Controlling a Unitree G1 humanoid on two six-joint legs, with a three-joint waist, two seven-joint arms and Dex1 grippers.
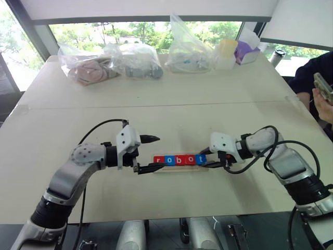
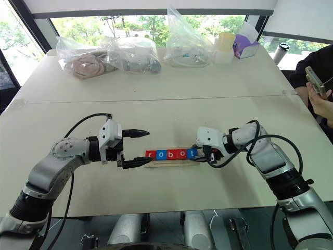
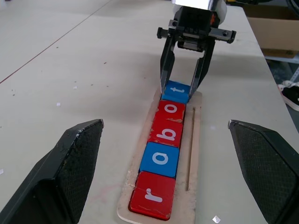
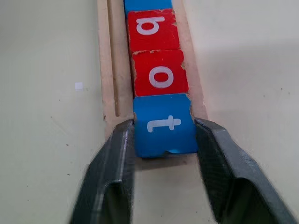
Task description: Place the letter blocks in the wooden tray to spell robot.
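The wooden tray (image 1: 177,168) lies in the middle of the table. Five letter blocks stand in a row in it and read r (image 3: 152,195), o (image 3: 160,158), b (image 3: 167,132), o (image 3: 171,109), t (image 3: 175,92). My right gripper (image 1: 208,158) is at the tray's right end. Its fingers (image 4: 117,154) flank the blue t block (image 4: 163,123), which rests flat in the tray, and the jaws look closed against its sides. My left gripper (image 1: 152,153) hovers at the tray's left end, wide open and holding nothing.
Several clear plastic bags (image 1: 135,60) line the table's far edge, with a yellow-lidded cup (image 1: 226,52) and a purple box (image 1: 244,52) beside them. A person (image 1: 317,88) sits at the far right holding a phone.
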